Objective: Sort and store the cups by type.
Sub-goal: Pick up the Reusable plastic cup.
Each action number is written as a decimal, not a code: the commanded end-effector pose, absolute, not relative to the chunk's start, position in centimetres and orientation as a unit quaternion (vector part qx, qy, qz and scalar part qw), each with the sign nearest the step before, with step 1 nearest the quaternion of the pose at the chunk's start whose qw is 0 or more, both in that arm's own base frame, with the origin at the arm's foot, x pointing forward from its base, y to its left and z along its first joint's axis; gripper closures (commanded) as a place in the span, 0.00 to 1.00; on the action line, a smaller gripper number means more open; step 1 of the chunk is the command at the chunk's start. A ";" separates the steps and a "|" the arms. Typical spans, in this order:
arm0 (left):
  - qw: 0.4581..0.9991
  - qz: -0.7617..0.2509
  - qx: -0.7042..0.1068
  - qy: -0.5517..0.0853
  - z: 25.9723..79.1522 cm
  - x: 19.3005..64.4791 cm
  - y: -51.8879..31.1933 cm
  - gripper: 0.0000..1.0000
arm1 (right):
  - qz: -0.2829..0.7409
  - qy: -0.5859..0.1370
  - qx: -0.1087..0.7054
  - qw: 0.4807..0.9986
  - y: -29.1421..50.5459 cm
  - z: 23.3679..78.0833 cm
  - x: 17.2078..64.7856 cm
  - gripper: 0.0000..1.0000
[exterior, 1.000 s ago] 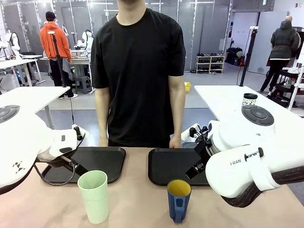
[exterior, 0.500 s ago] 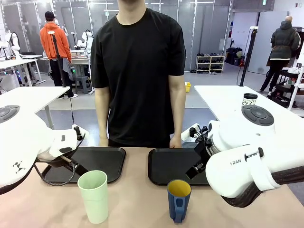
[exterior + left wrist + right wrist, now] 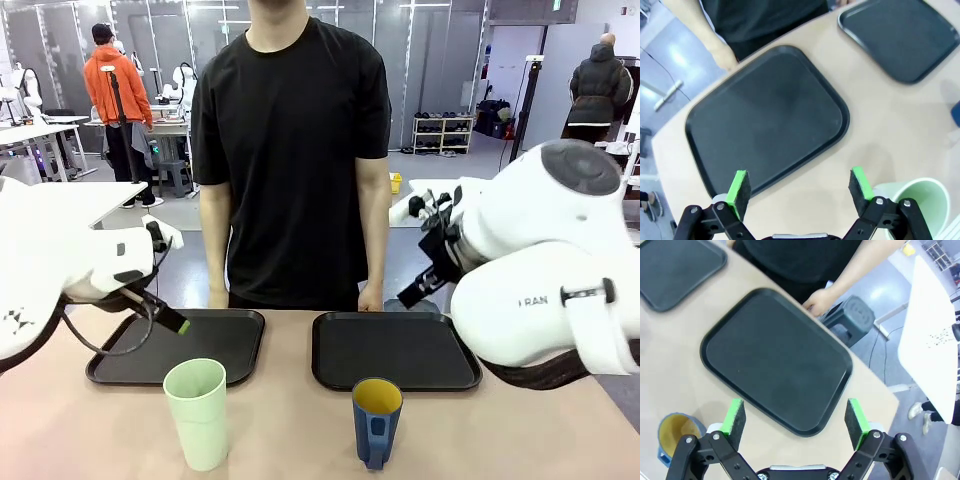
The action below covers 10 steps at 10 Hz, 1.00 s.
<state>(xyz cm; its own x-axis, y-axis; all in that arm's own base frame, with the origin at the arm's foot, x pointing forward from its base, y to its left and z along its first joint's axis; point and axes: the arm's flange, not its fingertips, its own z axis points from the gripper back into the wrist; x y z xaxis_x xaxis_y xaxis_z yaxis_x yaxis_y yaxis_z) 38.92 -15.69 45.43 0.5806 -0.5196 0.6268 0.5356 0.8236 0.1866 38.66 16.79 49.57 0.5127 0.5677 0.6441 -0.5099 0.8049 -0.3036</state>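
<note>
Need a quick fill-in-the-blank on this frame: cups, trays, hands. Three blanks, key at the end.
1. The mint-green tumbler stands on the table in front of the tray on the robot's ____.
2. The blue mug is ____ inside.
3. The left hand and the right hand are both ____, holding nothing.

Missing words: left; yellow; open.

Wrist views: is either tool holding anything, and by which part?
Nothing held. Left tool and right tool both open, empty; tumbler and mug stand untouched on the table.
</note>
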 end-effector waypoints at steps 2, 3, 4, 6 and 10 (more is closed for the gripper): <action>0.879 -0.307 -0.001 -0.366 47.1 37.1 -16.2 0.00 | 0.304 -0.397 -0.077 0.863 17.9 50.4 36.3 0.00; 0.874 -0.311 0.002 -0.374 47.3 36.6 -16.3 0.00 | 0.309 -0.397 -0.083 0.860 18.0 50.5 35.9 0.00; 0.871 -0.311 0.007 -0.380 47.5 36.3 -16.4 0.00 | 0.310 -0.399 -0.087 0.858 18.0 50.5 35.6 0.00; 0.871 -0.310 0.018 -0.380 47.4 36.7 -15.8 0.00 | 0.312 -0.392 -0.088 0.861 17.3 50.4 36.2 0.00; 0.900 -0.263 0.010 -0.346 45.5 41.8 -9.0 0.00 | 0.257 -0.336 -0.070 0.903 12.2 48.4 42.6 0.00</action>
<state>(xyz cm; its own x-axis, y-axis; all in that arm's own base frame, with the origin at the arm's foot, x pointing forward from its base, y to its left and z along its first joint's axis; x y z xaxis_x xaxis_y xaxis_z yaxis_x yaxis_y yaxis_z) 40.22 -10.63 46.29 0.6057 -0.4775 0.6365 0.4665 0.8611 0.2022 40.33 12.72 48.53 0.6062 0.5366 0.5870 -0.4346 0.8416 -0.3205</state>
